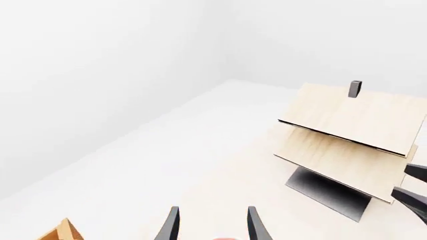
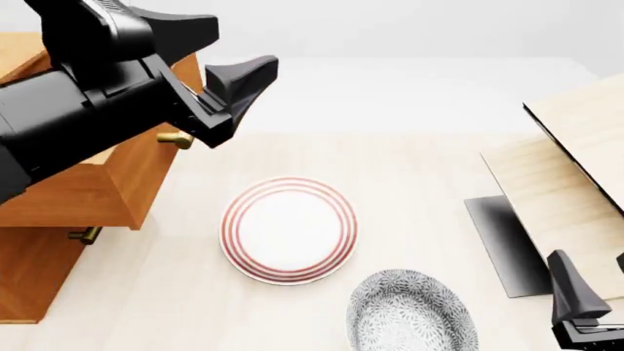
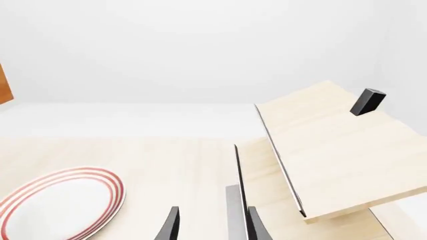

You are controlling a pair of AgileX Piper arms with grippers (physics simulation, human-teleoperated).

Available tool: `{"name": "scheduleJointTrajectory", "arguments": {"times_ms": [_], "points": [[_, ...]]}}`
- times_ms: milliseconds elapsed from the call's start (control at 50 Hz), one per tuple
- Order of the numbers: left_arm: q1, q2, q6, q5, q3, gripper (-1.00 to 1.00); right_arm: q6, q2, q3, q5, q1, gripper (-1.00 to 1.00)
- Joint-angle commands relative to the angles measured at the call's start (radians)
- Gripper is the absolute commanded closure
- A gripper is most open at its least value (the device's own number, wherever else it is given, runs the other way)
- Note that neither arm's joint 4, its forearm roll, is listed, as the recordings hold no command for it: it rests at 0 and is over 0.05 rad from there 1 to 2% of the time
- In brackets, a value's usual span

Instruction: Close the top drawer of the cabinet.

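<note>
The orange-brown cabinet (image 2: 29, 281) stands at the table's left. Its top drawer (image 2: 73, 197) is pulled out toward the table's middle, with the brass bar handle (image 2: 175, 139) on its front panel. The lower drawer's brass handle (image 2: 86, 235) shows below it. My left gripper (image 2: 229, 57) is open and empty, raised over the drawer's front, just above and right of the handle. In the left wrist view the left gripper (image 1: 212, 227) has its fingers apart, and an orange wood corner (image 1: 63, 232) shows. My right gripper (image 2: 592, 285) is open and empty at the front right, far from the cabinet; it also shows in its wrist view (image 3: 212, 227).
A red-striped white plate (image 2: 288, 230) lies mid-table right of the drawer, and a grey patterned plate (image 2: 410, 313) nearer the front. A pale light-wood structure (image 2: 575, 161) with a dark panel (image 2: 502, 245) stands on the right, close to my right gripper.
</note>
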Motion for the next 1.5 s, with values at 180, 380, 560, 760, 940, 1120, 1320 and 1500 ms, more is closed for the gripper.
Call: {"name": "scheduleJointTrajectory", "arguments": {"times_ms": [180,380,560,760,940,1120,1320,1500], "points": [[-0.021,0.162,-0.043,0.082,-0.096,-1.0,0.0,0.0,0.0,0.0,0.0,-1.0],[-0.014,0.245,-0.085,0.164,-0.186,-1.0,0.0,0.0,0.0,0.0,0.0,-1.0],[-0.016,0.312,-0.126,0.208,-0.233,-1.0,0.0,0.0,0.0,0.0,0.0,-1.0],[0.049,0.481,-0.286,0.244,-0.31,-1.0,0.0,0.0,0.0,0.0,0.0,-1.0],[0.057,0.481,-0.291,0.241,-0.307,-1.0,0.0,0.0,0.0,0.0,0.0,-1.0],[0.07,0.5,-0.302,0.231,-0.305,-1.0,0.0,0.0,0.0,0.0,0.0,-1.0],[0.074,0.548,-0.341,0.188,-0.279,-1.0,0.0,0.0,0.0,0.0,0.0,-1.0],[0.08,0.591,-0.375,0.158,-0.269,-1.0,0.0,0.0,0.0,0.0,0.0,-1.0]]}}
